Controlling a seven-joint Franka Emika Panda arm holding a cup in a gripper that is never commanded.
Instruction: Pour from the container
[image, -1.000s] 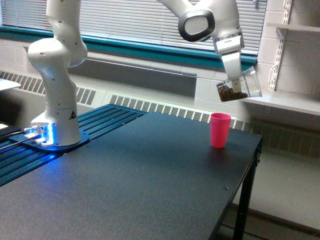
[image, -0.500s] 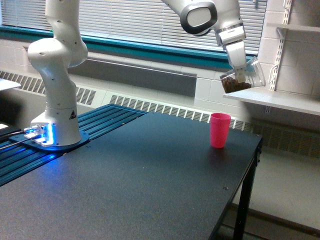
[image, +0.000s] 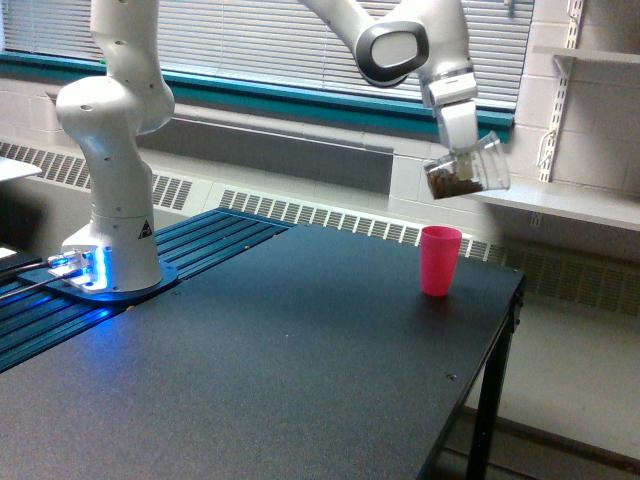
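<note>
Our gripper (image: 462, 160) is clamped on the container (image: 468, 170), upper right of frame. We hold it tipped nearly sideways, with dark granular contents pooled at its lower left end. It hangs directly under the fingers, above the pink cup (image: 440, 260) on the black table (image: 250, 380). Risk: the mouth seems to face right, away from the pink cup, so further tilt could spill past it.

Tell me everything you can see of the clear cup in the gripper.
The clear cup is a small see-through plastic cup, slightly tapered. It is held in the air by the gripper, tipped far over on its side, with dark brown bits gathered at its end towards the exterior view's left. It hangs above the upright pink cup, touching nothing else.
</note>
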